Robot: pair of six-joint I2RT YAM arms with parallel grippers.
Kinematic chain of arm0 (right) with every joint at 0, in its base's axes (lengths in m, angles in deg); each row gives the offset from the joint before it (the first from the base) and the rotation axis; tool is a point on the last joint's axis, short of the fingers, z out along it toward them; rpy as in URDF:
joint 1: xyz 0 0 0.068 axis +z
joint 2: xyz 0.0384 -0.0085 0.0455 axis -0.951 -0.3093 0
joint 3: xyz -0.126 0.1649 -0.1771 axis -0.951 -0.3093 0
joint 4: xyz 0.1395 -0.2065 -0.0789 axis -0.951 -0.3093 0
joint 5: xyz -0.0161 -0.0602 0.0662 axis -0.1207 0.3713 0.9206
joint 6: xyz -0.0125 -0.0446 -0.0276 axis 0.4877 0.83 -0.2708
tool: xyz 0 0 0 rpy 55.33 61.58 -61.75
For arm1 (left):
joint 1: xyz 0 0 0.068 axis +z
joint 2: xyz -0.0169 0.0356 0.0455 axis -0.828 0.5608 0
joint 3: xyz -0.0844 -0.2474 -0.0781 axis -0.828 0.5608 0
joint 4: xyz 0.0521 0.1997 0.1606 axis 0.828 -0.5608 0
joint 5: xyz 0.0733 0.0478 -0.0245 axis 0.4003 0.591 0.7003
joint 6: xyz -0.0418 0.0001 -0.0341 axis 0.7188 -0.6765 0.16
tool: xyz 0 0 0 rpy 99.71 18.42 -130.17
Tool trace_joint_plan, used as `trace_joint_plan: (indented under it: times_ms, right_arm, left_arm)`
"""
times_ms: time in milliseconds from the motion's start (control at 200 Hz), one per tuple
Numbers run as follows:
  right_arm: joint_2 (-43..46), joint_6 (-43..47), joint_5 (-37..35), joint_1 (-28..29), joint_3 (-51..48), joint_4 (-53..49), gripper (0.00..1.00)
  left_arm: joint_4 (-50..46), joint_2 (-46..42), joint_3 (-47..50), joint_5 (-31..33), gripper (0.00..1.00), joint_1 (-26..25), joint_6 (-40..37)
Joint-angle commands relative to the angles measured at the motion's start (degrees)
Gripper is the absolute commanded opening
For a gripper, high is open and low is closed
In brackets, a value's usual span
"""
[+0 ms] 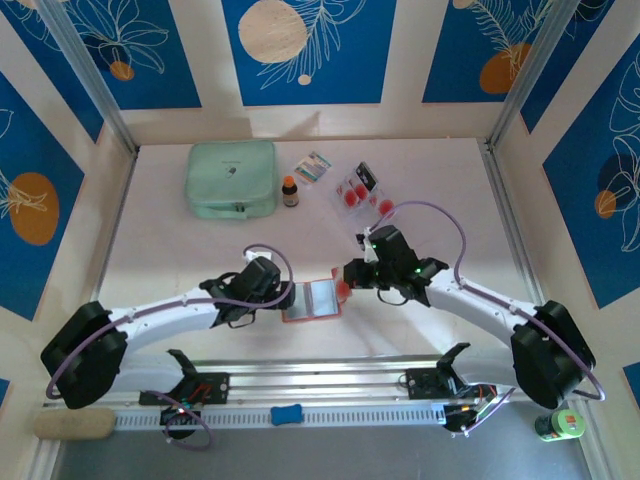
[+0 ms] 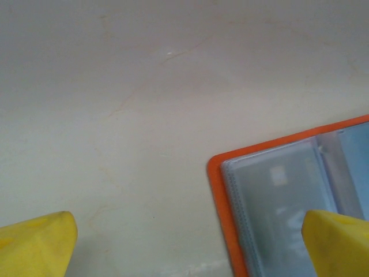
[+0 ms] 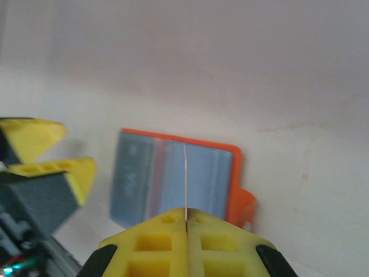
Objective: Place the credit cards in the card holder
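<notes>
The left arm (image 1: 170,315) stretches from the near left corner of the pale desk (image 1: 180,250) toward the middle. Its left gripper (image 1: 281,296) sits low at the left edge of the small orange folding card holder (image 1: 313,300). The yellow fingertips (image 2: 36,242) stand wide apart and hold nothing, one over bare desk and the other above a clear pocket of the holder.

The right arm (image 1: 480,300) bends in from the near right corner. The right gripper (image 3: 185,224) is clamped on a thin, pale see-through credit card (image 3: 185,173), which the wrist camera sees edge-on, upright over the holder. I cannot tell whether it touches the pockets.

The card holder lies spread flat in the middle of the desk, closer to the near edge, between the two grippers. It shows pale grey-blue clear pockets framed in orange, with a small orange tab (image 3: 245,205) at one side. The other see-through credit cards with red round spots (image 1: 362,190) lie loosely together toward the far edge, right of centre and well apart from the holder.
</notes>
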Motion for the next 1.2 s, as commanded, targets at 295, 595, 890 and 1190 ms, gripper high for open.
trace_joint_plan:
  times_ms: [295,595,890,1190]
  right_arm:
    - [-9.1,-12.6,8.3,1.6,-8.0,29.7,0.0]
    - [-13.1,-12.1,5.4,3.7,-10.6,37.1,0.0]
    - [-16.2,-12.5,4.2,4.7,-11.8,41.9,0.0]
    - [-18.9,-13.0,4.5,5.0,-11.1,44.2,0.0]
  left_arm:
    - [-3.3,5.5,-2.7,2.3,1.0,-3.3,-2.4]
    - [-5.3,6.4,-2.1,4.2,1.0,-3.9,-1.6]
    - [-7.8,7.3,-2.3,5.6,1.0,-4.4,-0.7]
    - [-8.3,7.3,-2.0,6.0,1.0,-4.6,-0.3]
